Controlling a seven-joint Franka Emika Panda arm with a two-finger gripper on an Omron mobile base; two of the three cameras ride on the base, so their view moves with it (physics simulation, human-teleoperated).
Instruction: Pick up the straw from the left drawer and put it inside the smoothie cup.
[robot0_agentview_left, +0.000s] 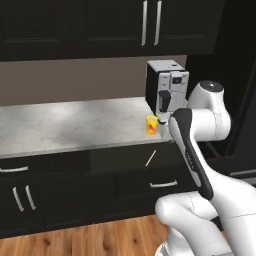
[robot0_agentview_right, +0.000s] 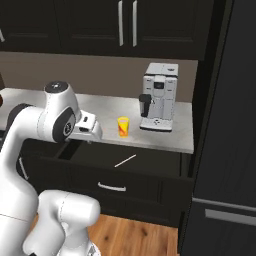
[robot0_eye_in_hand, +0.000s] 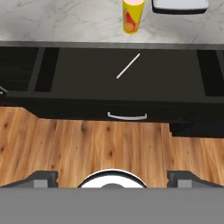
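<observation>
- One straw, a very thin, straight, whitish stick, lies flat on the dark floor of the open left drawer; I see it also from the left base and the right base.
- Its long axis runs diagonally across the drawer. In my hand view the far end points up and right, toward the counter edge, and the near end points down and left, toward the drawer front.
- Nothing touches the straw. It sits near the middle of the drawer, below and in front of the smoothie cup.
- That cup is small, yellow and tapered, with a red-orange mark on its side. It stands upright on the counter, a pale grey marbled slab, just beside the coffee machine.
- On the matt black drawer front is a short horizontal silver bar handle.
- Under the cabinets lies a warm wood-plank floor.
- My gripper hangs well above the drawer and looks down on it; its two dark fingertips stand wide apart, holding nothing.
</observation>
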